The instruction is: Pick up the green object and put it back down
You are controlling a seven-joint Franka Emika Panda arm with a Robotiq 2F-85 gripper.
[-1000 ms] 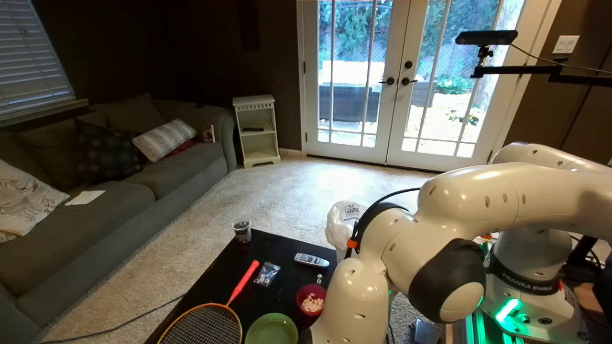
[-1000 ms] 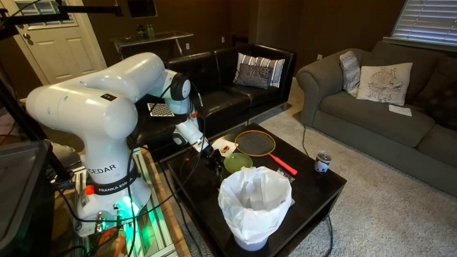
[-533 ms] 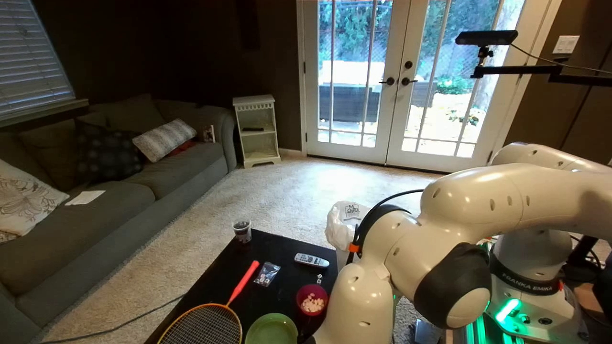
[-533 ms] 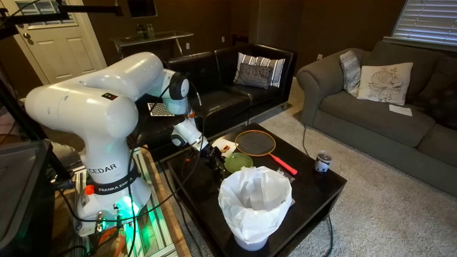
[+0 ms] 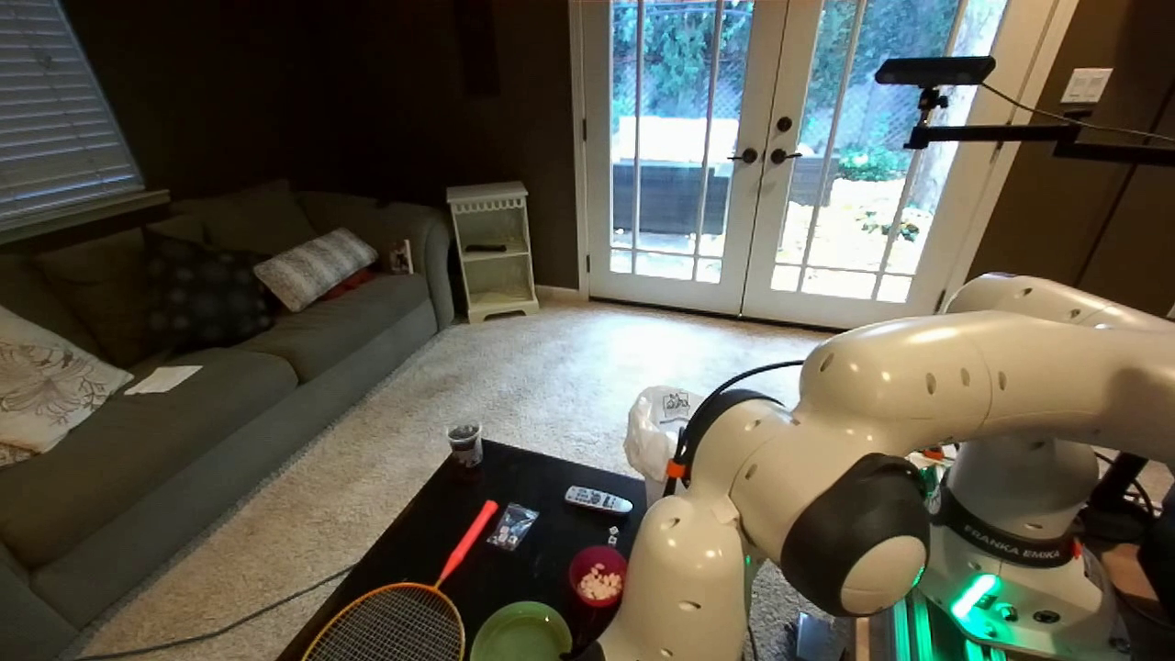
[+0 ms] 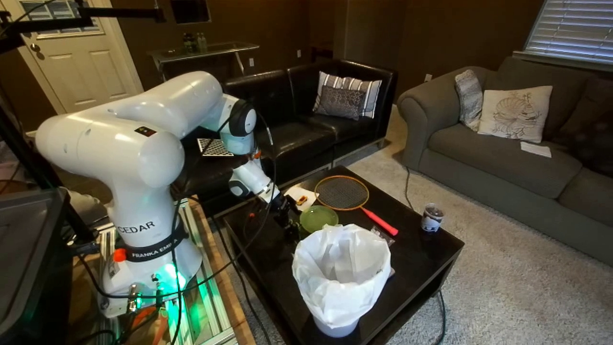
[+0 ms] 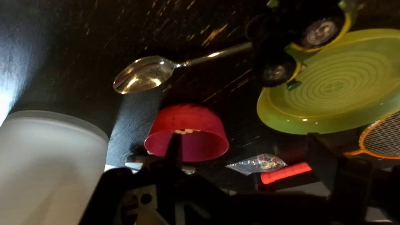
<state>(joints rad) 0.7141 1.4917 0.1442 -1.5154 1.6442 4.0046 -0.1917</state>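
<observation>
Low and dark, the table (image 6: 412,268) stands on pale carpet (image 6: 507,254), near a black sofa (image 6: 306,132). It carries a green plate (image 6: 319,218), a racket (image 6: 345,194) and, as the wrist view shows, a red bowl (image 7: 190,118), a spoon (image 7: 156,72) and a toy (image 7: 307,36) on wheels, green and yellow in parts. From that camera the toy stands before the plate and the spoon's handle; whether it touches either, I cannot tell.

The gripper (image 7: 244,137) is spread wide, and it holds nothing between its fingers. In an exterior view it hangs low, near the plate.

Which thing is the green object is not certain: toy or plate may be meant. The plate lies flat on the table, and the toy seems to rest there too. So I judge that the task is near its end, with grasp, lift and setting down all done. However, one moment alone does not exclude that the object is still to be picked up.
</observation>
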